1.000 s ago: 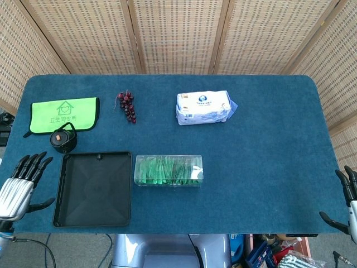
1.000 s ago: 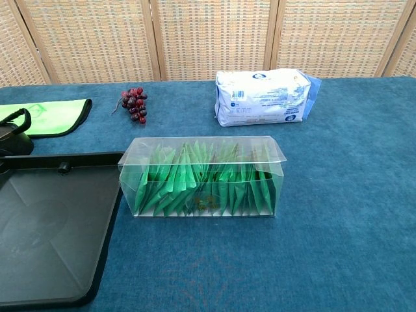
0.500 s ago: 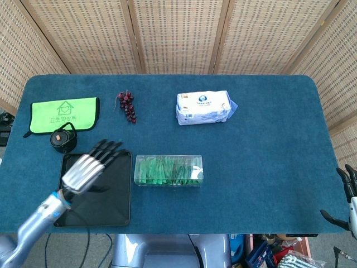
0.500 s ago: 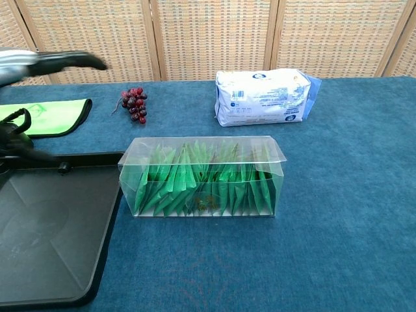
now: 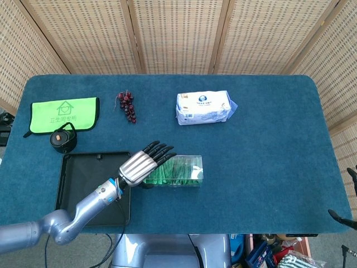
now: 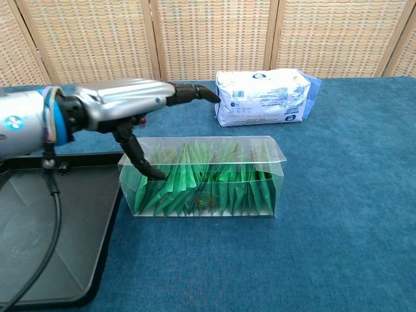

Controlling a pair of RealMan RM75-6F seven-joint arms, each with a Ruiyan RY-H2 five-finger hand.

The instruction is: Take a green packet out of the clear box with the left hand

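Only chest view shows left hand (image 6: 127, 101) thumb inside clear box (image 6: 203, 175)

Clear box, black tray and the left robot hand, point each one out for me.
clear box (image 6: 276, 185), chest view, bare right end wall.
black tray (image 5: 75, 184), head view, bare floor, left part.
left robot hand (image 6: 127, 97), chest view, silver back of the hand.

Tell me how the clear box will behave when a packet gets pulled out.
The clear box looks thin-walled and light, so it may slide or lift. The green packets stand tightly packed, so neighbours could drag along. The left hand is open above it.
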